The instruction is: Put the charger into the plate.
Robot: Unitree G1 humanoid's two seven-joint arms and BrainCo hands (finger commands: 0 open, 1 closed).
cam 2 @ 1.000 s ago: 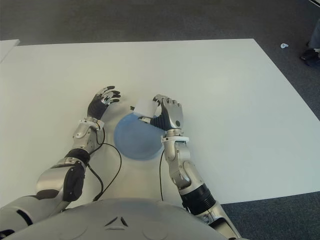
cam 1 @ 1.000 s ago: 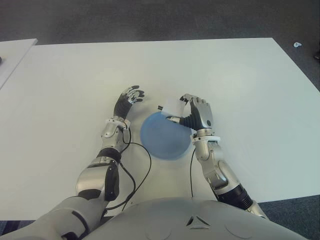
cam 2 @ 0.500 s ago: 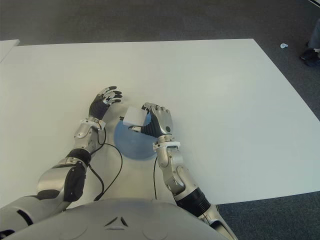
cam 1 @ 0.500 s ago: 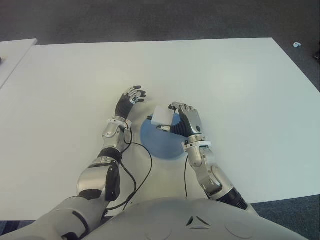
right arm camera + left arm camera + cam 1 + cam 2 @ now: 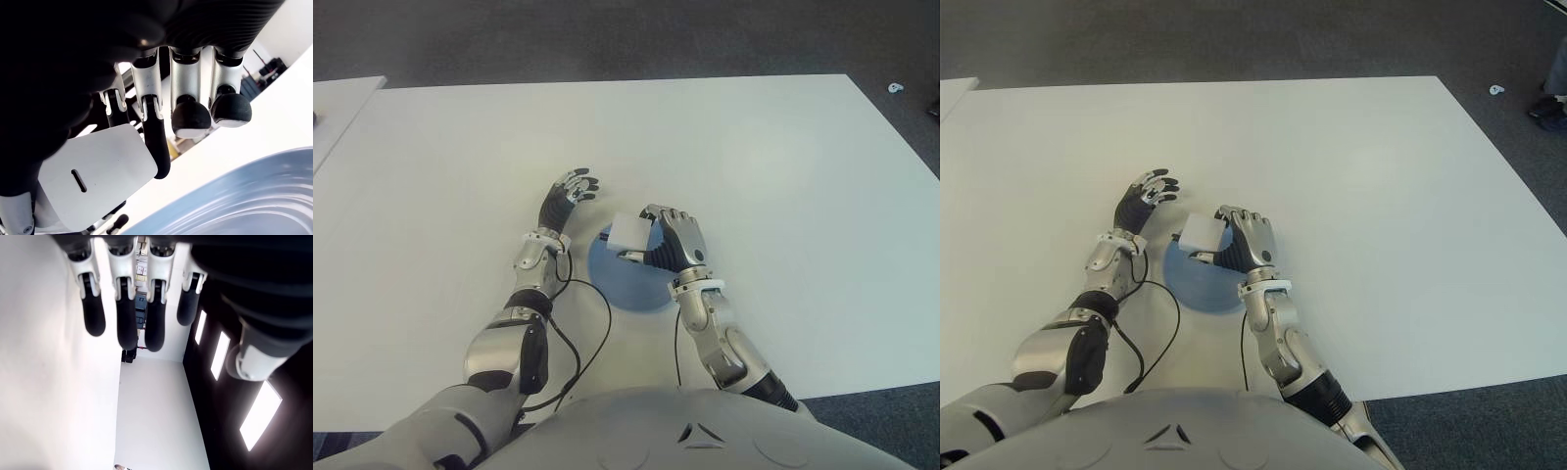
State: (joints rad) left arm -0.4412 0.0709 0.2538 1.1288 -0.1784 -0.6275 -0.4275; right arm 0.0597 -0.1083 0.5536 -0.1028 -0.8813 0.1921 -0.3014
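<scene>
White tabletop (image 5: 754, 147), right hand (image 5: 674, 240) gripping the white charger (image 5: 629, 231) above the blue plate (image 5: 617, 279), left hand (image 5: 566, 194) waiting open beside it

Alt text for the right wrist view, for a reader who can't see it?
The right hand grips a white charger between thumb and fingers, held above a blue plate on the white table.
</scene>
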